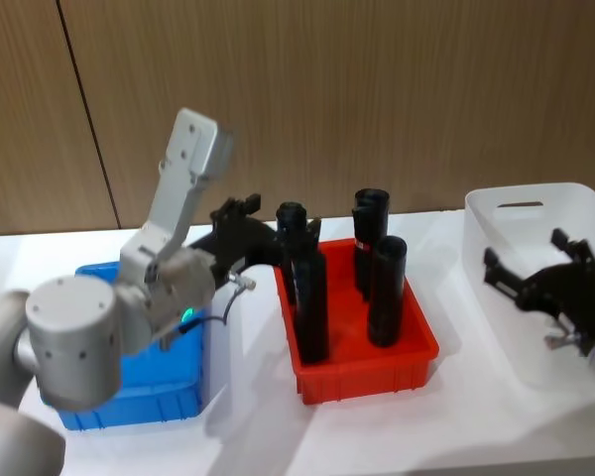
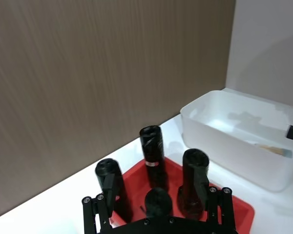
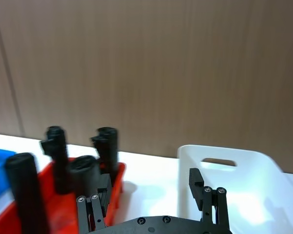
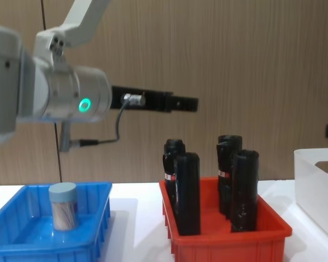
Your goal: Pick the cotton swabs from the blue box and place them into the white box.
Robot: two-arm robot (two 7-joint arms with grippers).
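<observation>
One jar of cotton swabs (image 4: 63,206) with a pale blue lid stands upright in the blue box (image 4: 22,250), right of its middle. In the head view my left arm covers most of the blue box (image 1: 164,397). My left gripper (image 4: 186,103) is open and empty, held high in the air past the blue box and over the red bin; its fingers (image 2: 95,212) stand wide apart. My right gripper (image 1: 529,260) is open and empty, hovering over the white box (image 1: 535,198). A small pale item (image 2: 276,150) lies inside the white box (image 2: 224,141).
A red bin (image 1: 367,372) with several tall black cylinders (image 1: 387,293) sits between the blue box and the white box, right under my left gripper. A wooden wall runs behind the white table (image 1: 426,436).
</observation>
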